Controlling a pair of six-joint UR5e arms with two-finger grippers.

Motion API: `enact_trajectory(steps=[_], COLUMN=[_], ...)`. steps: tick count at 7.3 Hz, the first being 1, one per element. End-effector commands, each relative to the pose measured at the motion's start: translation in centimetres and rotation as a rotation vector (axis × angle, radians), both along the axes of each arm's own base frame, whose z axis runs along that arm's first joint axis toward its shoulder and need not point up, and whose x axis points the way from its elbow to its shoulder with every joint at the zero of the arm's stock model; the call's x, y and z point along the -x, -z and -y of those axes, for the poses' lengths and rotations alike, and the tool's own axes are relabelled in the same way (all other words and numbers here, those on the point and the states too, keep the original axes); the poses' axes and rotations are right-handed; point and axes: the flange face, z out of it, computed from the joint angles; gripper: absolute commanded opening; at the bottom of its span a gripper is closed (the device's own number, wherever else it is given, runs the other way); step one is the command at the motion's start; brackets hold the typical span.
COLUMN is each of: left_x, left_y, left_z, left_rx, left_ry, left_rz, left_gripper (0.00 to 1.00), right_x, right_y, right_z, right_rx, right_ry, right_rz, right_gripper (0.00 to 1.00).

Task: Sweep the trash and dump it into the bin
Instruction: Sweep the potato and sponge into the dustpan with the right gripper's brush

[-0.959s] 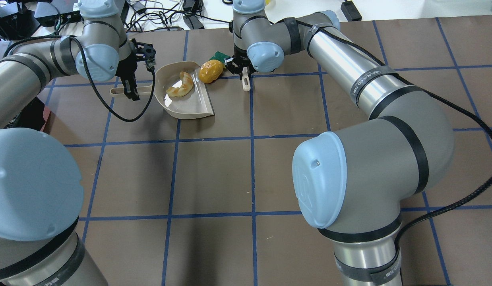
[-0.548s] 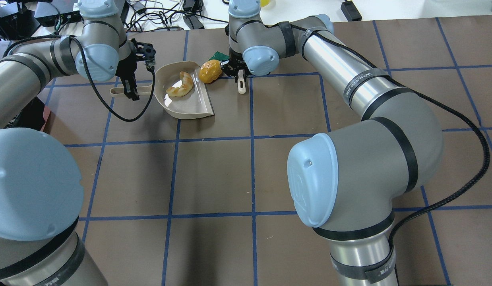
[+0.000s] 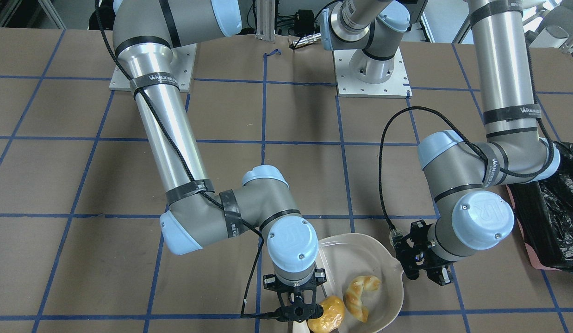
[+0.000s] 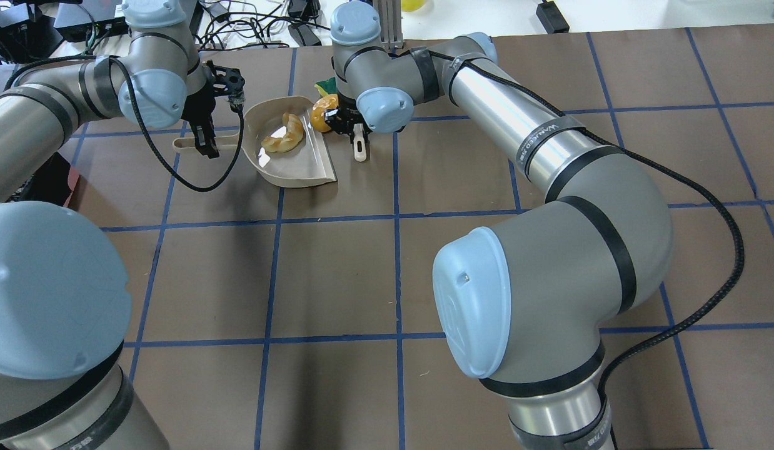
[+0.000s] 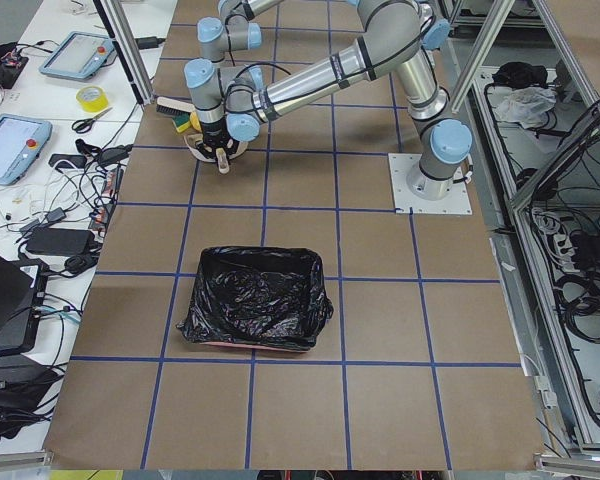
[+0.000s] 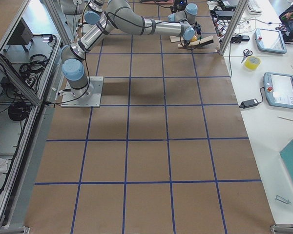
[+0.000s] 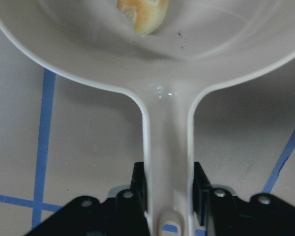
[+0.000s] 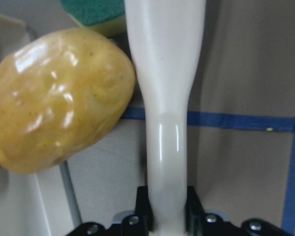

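My left gripper (image 4: 202,145) is shut on the handle (image 7: 167,162) of the beige dustpan (image 4: 299,165), which is tilted, its handle held up off the table. The croissant-like trash piece (image 4: 286,132) rests inside the pan. My right gripper (image 4: 356,128) is shut on a white brush handle (image 8: 164,98). The brush presses against the yellow-orange potato lump (image 8: 54,98), which sits at the pan's open lip. The green sponge wedge (image 8: 96,12) lies just behind the potato. The bin (image 5: 255,300), pink with a black bag, stands far off on the robot's left side of the table, seen also as the bin's edge (image 3: 557,217).
Cables and black boxes (image 4: 256,25) crowd the table's far edge beyond the dustpan. Both arm bases (image 3: 370,74) stand at the robot's side. Tablets and a tape roll (image 5: 90,98) lie on the white bench past the table's far edge.
My right gripper has moved left with the brush, pushing the potato against the dustpan's lip. The sponge shifted left too. The left arm and dustpan stayed still.
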Motion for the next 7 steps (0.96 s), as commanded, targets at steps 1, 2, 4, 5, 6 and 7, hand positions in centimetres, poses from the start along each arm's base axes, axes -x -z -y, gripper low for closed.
enact_trajectory(steps=[1,2,4,5,6,7], left_x=[0.0,0.0,0.0,0.0,0.0,0.0], left_y=[0.0,0.0,0.1,0.1,0.1,0.1], left_z=[0.0,0.0,0.0,0.0,0.0,-0.1], left_rx=[0.000,0.000,-0.001,-0.001,-0.001,-0.003], left_ry=[0.001,-0.001,-0.001,-0.001,0.000,0.001], left_rz=[-0.001,-0.001,-0.001,-0.001,-0.001,-0.002], left_gripper=[0.11,0.11,0.11,0.11,0.11,0.11], right_x=[-3.6,-5.1,-6.4,-6.9,-7.7,-8.0], right_y=[-0.3,-0.4,-1.5,-1.9,-1.9,-1.6], right_z=[-3.0,-4.4,-6.8,-8.0,-9.4,-10.7], right_rx=[-0.039,-0.052,-0.118,-0.133,-0.155,-0.180], right_ry=[-0.004,0.016,0.008,0.008,0.030,0.044], right_rz=[-0.022,-0.032,-0.066,-0.075,-0.080,-0.083], right_gripper=[0.00,0.00,0.00,0.00,0.00,0.00])
